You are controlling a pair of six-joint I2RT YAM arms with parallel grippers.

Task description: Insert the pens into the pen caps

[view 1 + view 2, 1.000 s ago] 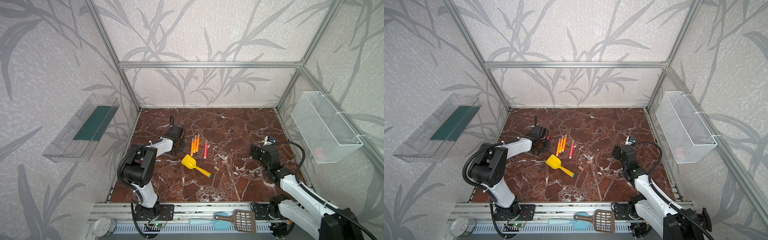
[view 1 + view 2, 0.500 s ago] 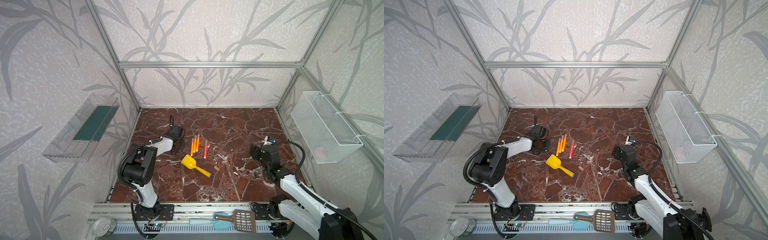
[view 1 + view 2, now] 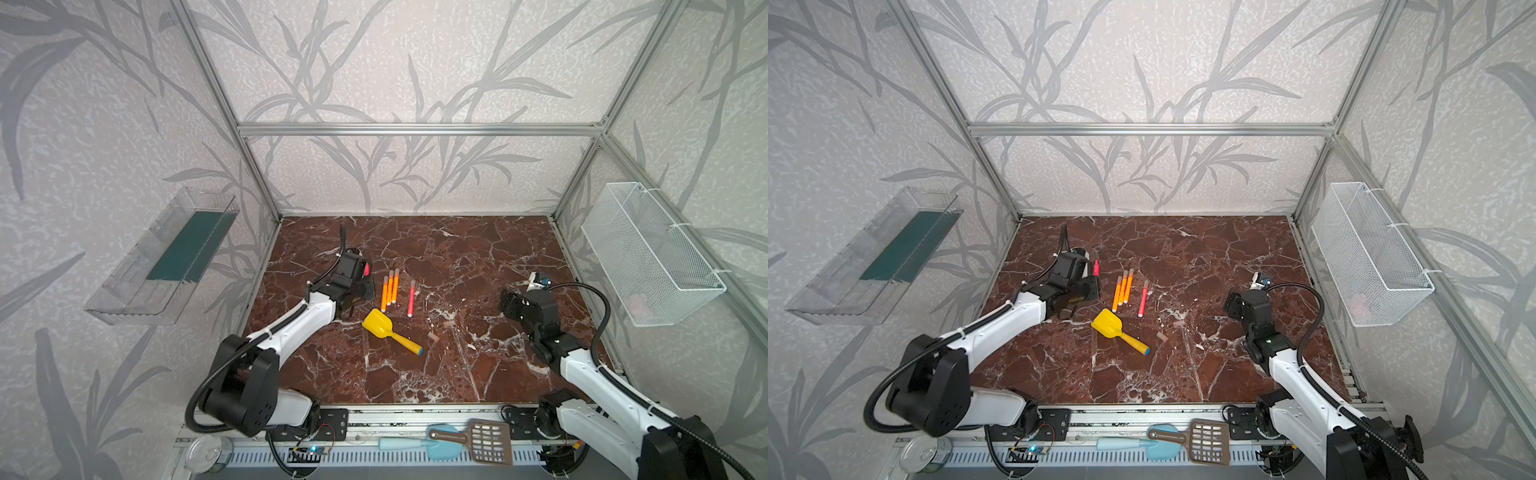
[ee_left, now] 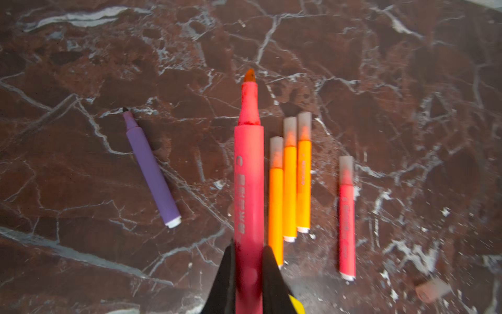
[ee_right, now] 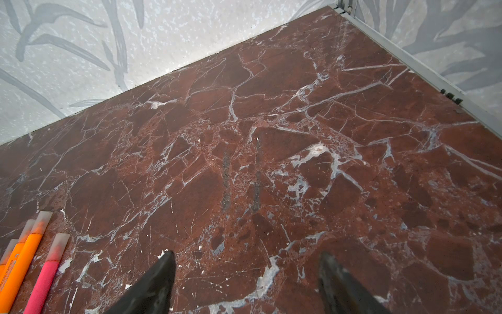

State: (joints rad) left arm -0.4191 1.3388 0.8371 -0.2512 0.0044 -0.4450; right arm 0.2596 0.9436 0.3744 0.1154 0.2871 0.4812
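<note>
Caps [image 4: 304,123] cover four lying pens [image 4: 290,190]; left tool [image 4: 249,246] clamps an uncapped red pen [image 4: 248,176], right tool [image 5: 247,254] gapes wide, empty.

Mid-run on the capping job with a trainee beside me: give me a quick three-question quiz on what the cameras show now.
1. True or false: the left gripper is shut on a pinkish-red pen with a bare tip.
2. How many pens lying on the marble table wear caps? A) two B) four C) six
3. Fill in: the uncapped pen lying on the table is ____.

Key: 1 true. 2 B: three orange pens and one capped pinkish-red pen. 3 purple: the purple pen. Two loose pen caps lie near the yellow toy shovel, and the right gripper is open, empty.
</note>
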